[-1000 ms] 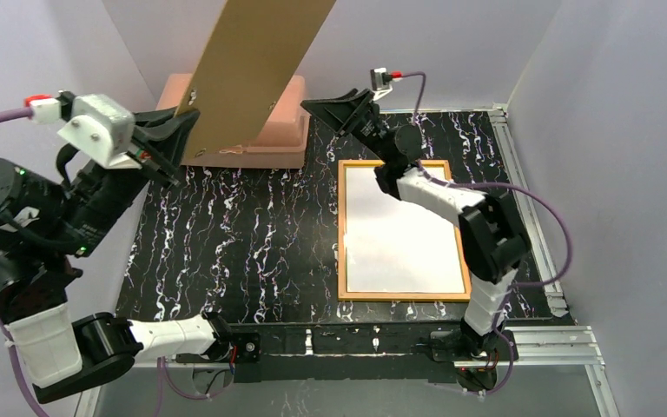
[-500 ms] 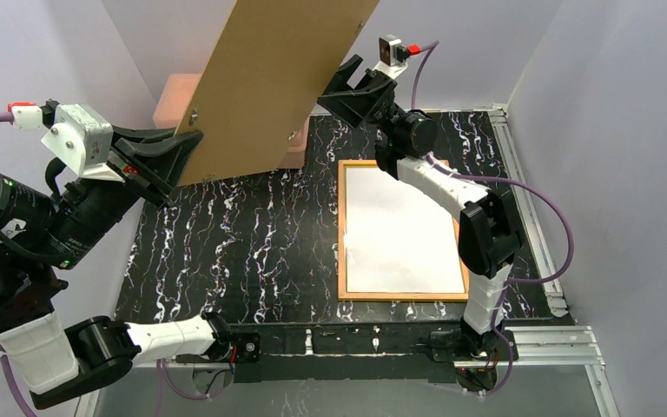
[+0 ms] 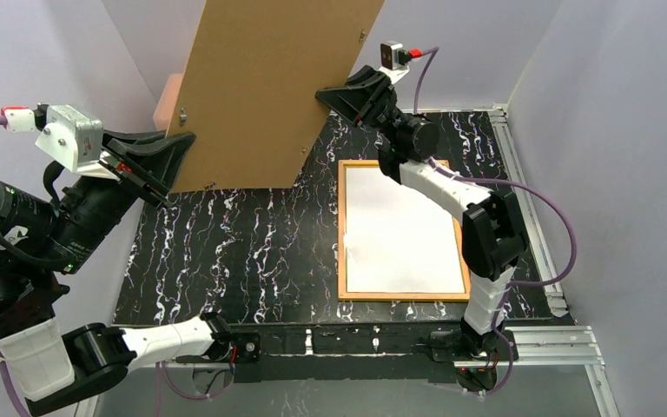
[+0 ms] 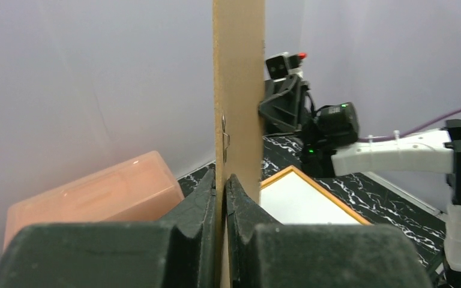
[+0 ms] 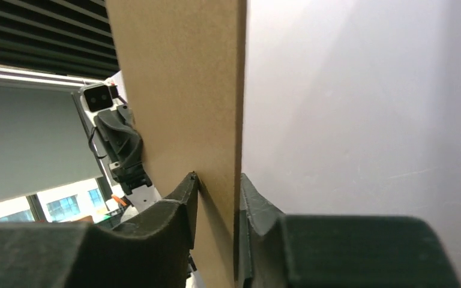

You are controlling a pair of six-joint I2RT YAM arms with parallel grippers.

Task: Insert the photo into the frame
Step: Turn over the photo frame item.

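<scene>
The frame (image 3: pixel 341 228) lies flat on the right of the black marbled mat, its orange-brown back edge up. Inside it lies the photo (image 3: pixel 404 230), showing only a plain white side. A brown backing board (image 3: pixel 269 87) stands tilted in the air over the back left of the table. My left gripper (image 3: pixel 178 148) is shut on the board's lower left edge (image 4: pixel 238 90). My right gripper (image 3: pixel 330 97) is closed on the board's right edge (image 5: pixel 186 90), one finger on each face. The frame (image 4: pixel 336 201) and photo (image 4: pixel 300 201) also appear beyond the left jaws.
A pink plastic box (image 3: pixel 172 91) sits at the back left, mostly hidden behind the board; it shows in the left wrist view (image 4: pixel 90 195). Grey walls enclose the table on three sides. A metal rail (image 3: pixel 521 200) runs along the right edge.
The left arm swung the board rightward and less upright. The right gripper rose from above the frame to the board's right edge and closed its wide-open jaws on it.
</scene>
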